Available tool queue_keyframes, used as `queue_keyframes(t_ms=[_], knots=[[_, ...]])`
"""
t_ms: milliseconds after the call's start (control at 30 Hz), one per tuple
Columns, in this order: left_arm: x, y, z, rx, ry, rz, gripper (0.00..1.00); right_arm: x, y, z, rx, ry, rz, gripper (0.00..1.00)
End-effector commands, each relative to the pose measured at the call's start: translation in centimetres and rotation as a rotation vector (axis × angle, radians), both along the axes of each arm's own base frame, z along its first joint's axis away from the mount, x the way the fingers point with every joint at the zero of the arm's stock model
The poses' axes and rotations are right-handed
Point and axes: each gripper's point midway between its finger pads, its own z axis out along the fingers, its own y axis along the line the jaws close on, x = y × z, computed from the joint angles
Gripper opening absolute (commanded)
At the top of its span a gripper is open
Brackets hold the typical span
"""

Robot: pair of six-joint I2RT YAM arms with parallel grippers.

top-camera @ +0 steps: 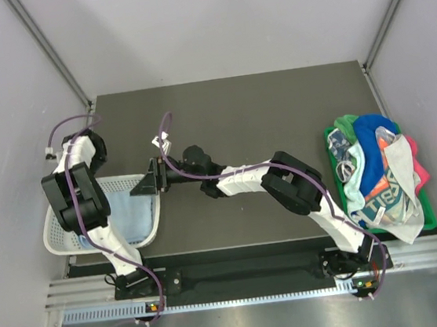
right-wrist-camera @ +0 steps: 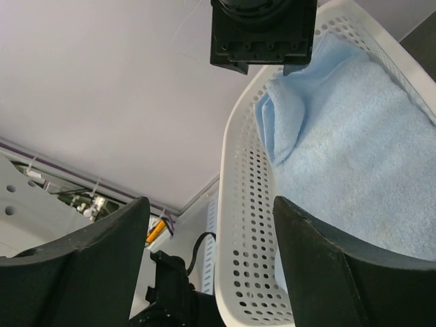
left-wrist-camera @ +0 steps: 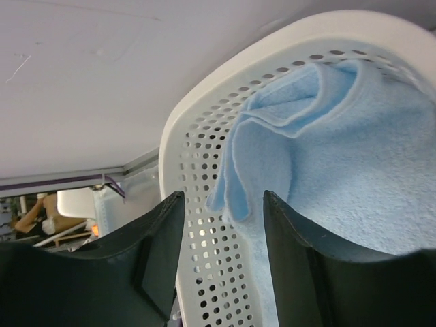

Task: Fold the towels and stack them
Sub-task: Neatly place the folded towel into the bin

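Quickly: the left gripper (left-wrist-camera: 223,204) is seen opened to a moderate gap, with nothing clamped. The perforated wall of the white basket (left-wrist-camera: 197,136) and a folded edge of the pale blue towel (left-wrist-camera: 354,157) are framed between its fingers (left-wrist-camera: 163,259); contact cannot be told. The right gripper (right-wrist-camera: 211,204) is spread wide and nothing is held. The basket's wall is seen in the gap, apart from both fingers, and in the top view this gripper is placed at the basket's right-hand rim. From the right wrist camera the black end of the left arm is seen over the opposite rim, directly above a bunched fold of the towel. The pale blue towel is laid mostly flat in the basket, with one corner rumpled against the wall. The basket is set at the near left corner of the table (top-camera: 252,112), its outer side at or past the left edge. The other towels (top-camera: 377,169) are heaped unfolded in the green tray (top-camera: 428,218) at the near right edge. Royal blue, green, pink, whitish-grey and a printed one are made out, some draped over the tray's rim. A wide stretch of dark tabletop is shown between basket and tray and toward the far edge, crossed only by the right arm. Grey walls are set close on the left, right and far sides.
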Motion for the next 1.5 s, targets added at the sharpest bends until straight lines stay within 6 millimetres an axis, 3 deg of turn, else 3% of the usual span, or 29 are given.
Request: queue_keyframes(t_ms=[0,367,1167,1467], knots=[[-1.6,0.7,1.2,0.099,0.066,0.051,0.56,0.0,-1.3,5.9,0.1,-0.089,-0.009,0.73],[-4.5,0.2,-1.0,0.088,0.094,0.118,0.62,0.3,-2.1,5.6,0.096,-0.084,-0.02,0.73],[-8.1,0.6,1.0,0.131,0.056,0.199,0.71,0.6,-2.5,4.4,0.075,-0.062,-0.029,0.72],[-9.3,0.8,-0.3,0.059,0.024,0.258,0.72,0.5,-2.7,4.0,0.065,-0.057,-0.029,0.72]])
